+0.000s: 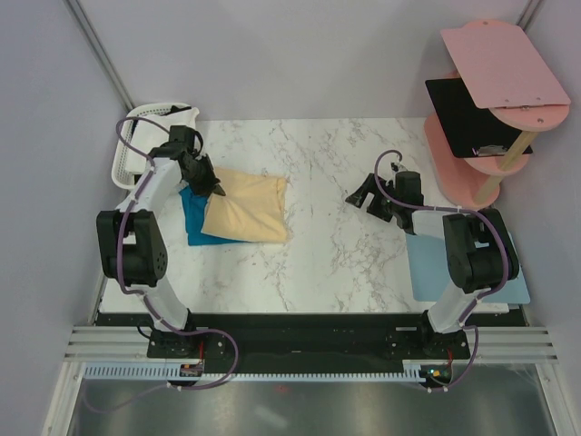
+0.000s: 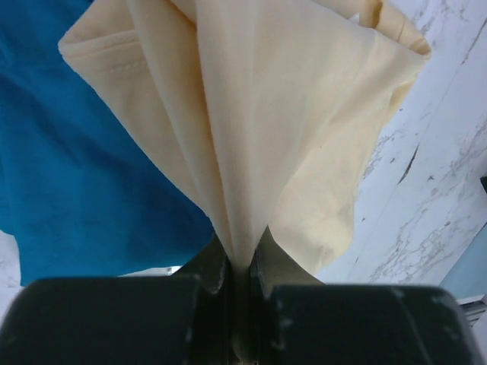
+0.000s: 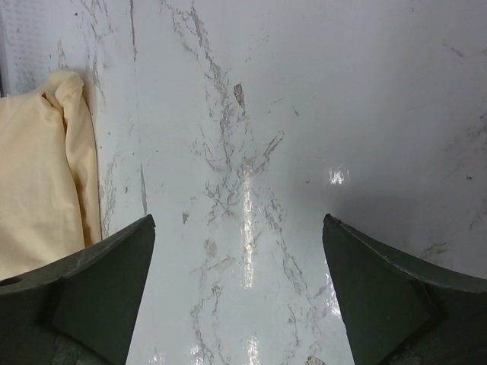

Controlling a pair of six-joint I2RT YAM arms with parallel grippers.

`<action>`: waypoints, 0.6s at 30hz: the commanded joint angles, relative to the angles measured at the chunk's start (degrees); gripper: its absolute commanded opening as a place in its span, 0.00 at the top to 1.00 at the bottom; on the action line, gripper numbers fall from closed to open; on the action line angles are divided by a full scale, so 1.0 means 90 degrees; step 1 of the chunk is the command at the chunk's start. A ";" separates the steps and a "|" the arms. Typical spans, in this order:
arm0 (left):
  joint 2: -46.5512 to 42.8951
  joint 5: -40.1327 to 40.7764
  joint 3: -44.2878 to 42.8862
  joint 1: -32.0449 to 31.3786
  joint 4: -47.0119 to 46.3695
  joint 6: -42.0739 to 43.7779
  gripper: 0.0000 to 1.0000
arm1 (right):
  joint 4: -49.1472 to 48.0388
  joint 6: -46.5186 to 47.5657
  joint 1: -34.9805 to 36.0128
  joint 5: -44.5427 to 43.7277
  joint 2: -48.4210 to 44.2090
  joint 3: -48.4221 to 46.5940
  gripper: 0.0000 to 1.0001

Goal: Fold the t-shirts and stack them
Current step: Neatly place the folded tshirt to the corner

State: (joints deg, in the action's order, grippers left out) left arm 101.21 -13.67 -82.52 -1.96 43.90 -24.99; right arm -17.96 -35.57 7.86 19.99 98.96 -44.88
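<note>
Camera above: yellow shirt [image 1: 250, 209] folded on left of tabletop [image 1: 336, 254], overlapping teal shirt [image 1: 193, 225]; long axis roughly left-right. Left fingers [image 1: 213, 187] at its far-left corner, probably to tug it square onto teal.
Left wrist: fingers pinching bunched yellow cloth.
Right wrist: right fingers [image 3: 99, 281] spread, idle over bare marble.

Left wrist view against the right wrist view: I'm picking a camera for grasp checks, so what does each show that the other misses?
Only the left wrist view shows the teal t-shirt and the left gripper, shut on a pinched fold of the cream t-shirt. Only the right wrist view shows the right gripper, open and holding nothing, above the marble table. Both show the cream t-shirt and the marble table.
</note>
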 commanded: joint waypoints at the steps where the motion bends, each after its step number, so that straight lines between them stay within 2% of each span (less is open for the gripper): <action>1: -0.0318 0.0366 -0.0147 0.0207 0.0220 0.0345 0.98 | -0.0368 -0.0042 -0.0014 0.0191 -0.0185 0.0114 0.02; 3: -0.0308 0.0444 -0.0138 0.0208 0.0278 0.0375 0.98 | -0.0388 -0.0042 -0.0014 0.0201 -0.0165 0.0153 0.02; 4: -0.0318 0.0493 -0.0118 0.0459 0.0317 0.0355 0.98 | -0.0407 -0.0042 -0.0004 0.0211 -0.0165 0.0163 0.02; 13: -0.0289 0.0474 -0.0118 0.1076 0.0317 0.0404 0.98 | -0.0583 -0.0100 0.0016 0.0299 -0.0038 0.0299 0.02; 16: -0.0220 0.0319 -0.0089 0.1222 0.0337 0.0482 0.98 | -0.0622 -0.0110 0.0016 0.0318 -0.0009 0.0338 0.02; 18: -0.0210 -0.0101 -0.0089 0.1243 0.0298 0.0609 0.98 | -0.0661 -0.0120 0.0035 0.0318 0.0010 0.0368 0.02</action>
State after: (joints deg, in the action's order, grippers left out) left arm 101.19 -10.94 -82.52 8.10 47.03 -23.24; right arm -22.13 -36.32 7.90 21.61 98.94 -42.65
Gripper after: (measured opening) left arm 0.069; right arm 0.982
